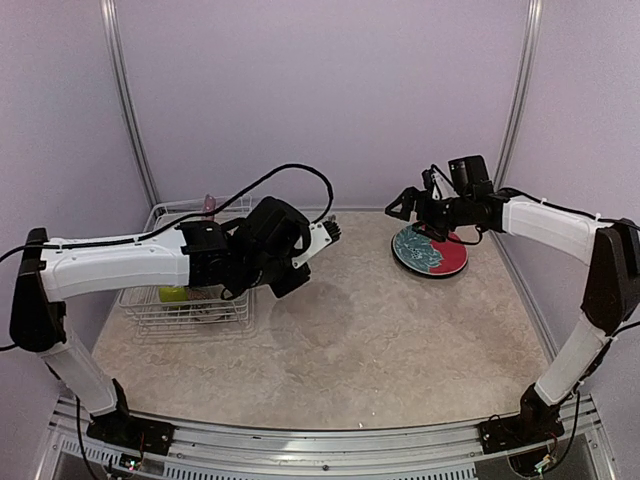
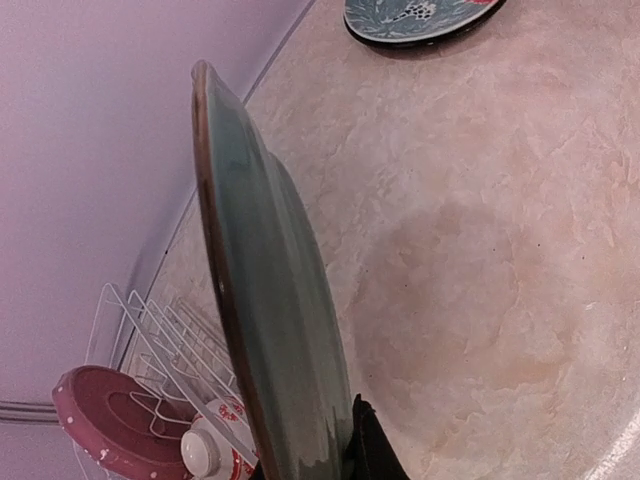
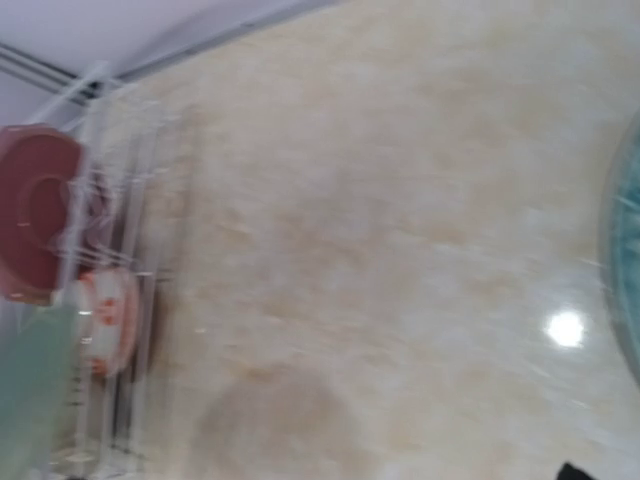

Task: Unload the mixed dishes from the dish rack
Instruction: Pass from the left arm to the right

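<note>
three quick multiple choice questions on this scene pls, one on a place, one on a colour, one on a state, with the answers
1. What colour is the plate in the left gripper?
A. black
B. pale teal
C. pink with dots

2. Where is the red plate with the teal flower?
A. flat on the table, by the right gripper
B. held in the left gripper
C. leaning on the back wall

3. What state is the left gripper in?
A. open and empty
B. open, resting on the table
C. shut on the plate's rim

Answers:
1. B: the left wrist view shows a pale teal surface with a brown edge.
2. A: the top view shows it lying flat on the table on the right side, next to the right gripper.
3. C: in the left wrist view, the plate's rim sits between the fingers.
</note>
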